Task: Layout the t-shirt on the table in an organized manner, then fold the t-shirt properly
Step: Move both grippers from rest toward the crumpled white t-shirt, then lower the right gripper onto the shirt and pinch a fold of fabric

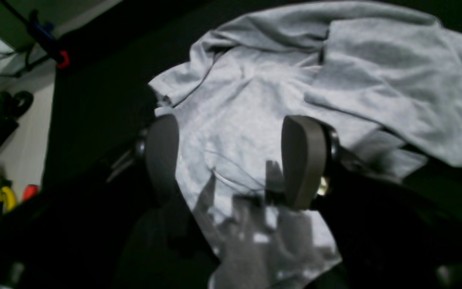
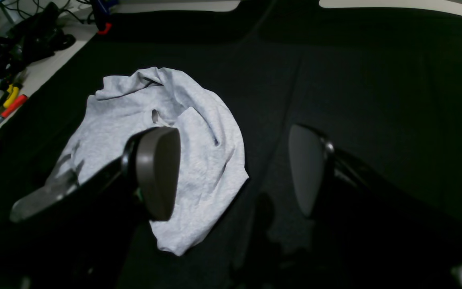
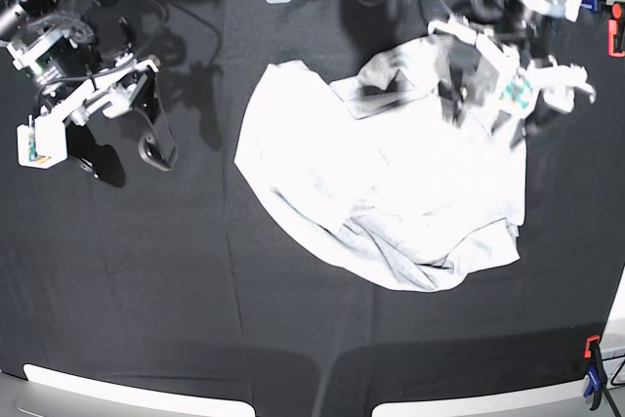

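Note:
The light grey t-shirt (image 3: 391, 183) lies crumpled and folded over itself on the black table (image 3: 195, 280), right of centre. My left gripper (image 3: 480, 103) hangs over the shirt's far right part. In the left wrist view it (image 1: 233, 160) is open, with the shirt (image 1: 255, 88) spread below and between the fingers, and nothing is held. My right gripper (image 3: 127, 155) is open and empty over bare table at the far left, well apart from the shirt. In the right wrist view it (image 2: 231, 172) shows the shirt (image 2: 199, 132) partly behind its left finger (image 2: 159, 172). No clear lettering shows.
Red and blue clamps sit at the table's edges (image 3: 615, 31) (image 3: 591, 368) (image 2: 102, 24). Hand tools and cables lie on the white bench beyond the table's edge (image 2: 10, 100). White strips mark the table's near edge (image 3: 137, 397).

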Motion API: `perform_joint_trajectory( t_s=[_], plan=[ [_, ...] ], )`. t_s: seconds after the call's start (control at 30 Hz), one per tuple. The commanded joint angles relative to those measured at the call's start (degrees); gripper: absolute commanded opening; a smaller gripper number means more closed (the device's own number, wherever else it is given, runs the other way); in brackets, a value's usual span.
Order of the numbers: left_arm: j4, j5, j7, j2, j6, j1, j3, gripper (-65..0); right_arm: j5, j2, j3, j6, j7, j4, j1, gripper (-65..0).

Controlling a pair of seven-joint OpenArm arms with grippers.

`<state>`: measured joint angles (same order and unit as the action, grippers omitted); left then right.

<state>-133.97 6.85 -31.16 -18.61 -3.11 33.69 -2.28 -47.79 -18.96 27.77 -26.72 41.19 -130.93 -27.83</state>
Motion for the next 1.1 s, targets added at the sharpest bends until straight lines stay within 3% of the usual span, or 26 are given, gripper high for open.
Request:
perform_joint_trajectory(
  t_s=[0.0,0.2,0.37,0.6,0.77,0.87,1.0,1.07],
  plan=[
    [-1.0,0.2,0.4,-0.3,0.5,-1.7,0.1,-28.1,-0.3,-0.5,0.3,-0.4,-1.6,-0.7,1.4,-23.5],
    [-1.0,-0.5,-1.1,-0.3,0.5,-9.6,0.1,-28.1,3.2,-0.5,0.3,-0.3,0.3,2.0,9.3,-23.5],
    [-1.0,-8.1,-4.0,-0.3,0.5,-11.0,0.1,-28.1,3.3,-0.5,-2.8,-0.3,1.8,11.6,13.9,-23.5],
    [-1.0,-10.0,-5.1,-0.3,0.4,-10.8,0.1,-28.1,8.3,-0.6,-20.0,-0.5,2.2,28.8,19.8,-23.5],
    [-1.0,-10.0,-5.1,-0.3,0.4,-10.8,0.1,-28.1,13.5,-0.4,-32.0,-0.3,-2.8,36.7,25.7,-23.5],
    [-1.0,-10.0,-5.1,-0.3,0.4,-10.8,0.1,-28.1,16.2,1.7,-37.7,-0.3,-2.8,38.8,29.7,-23.5],
    [-1.0,-10.0,-5.1,-0.3,0.4,-10.8,0.1,-28.1,21.8,7.3,-43.3,-0.3,-2.8,38.8,33.9,-23.5],
    [-1.0,-10.0,-5.1,-0.3,0.4,-10.8,0.1,-28.1,26.6,10.7,-45.1,2.8,-3.5,38.8,35.5,-23.5]
  ],
)
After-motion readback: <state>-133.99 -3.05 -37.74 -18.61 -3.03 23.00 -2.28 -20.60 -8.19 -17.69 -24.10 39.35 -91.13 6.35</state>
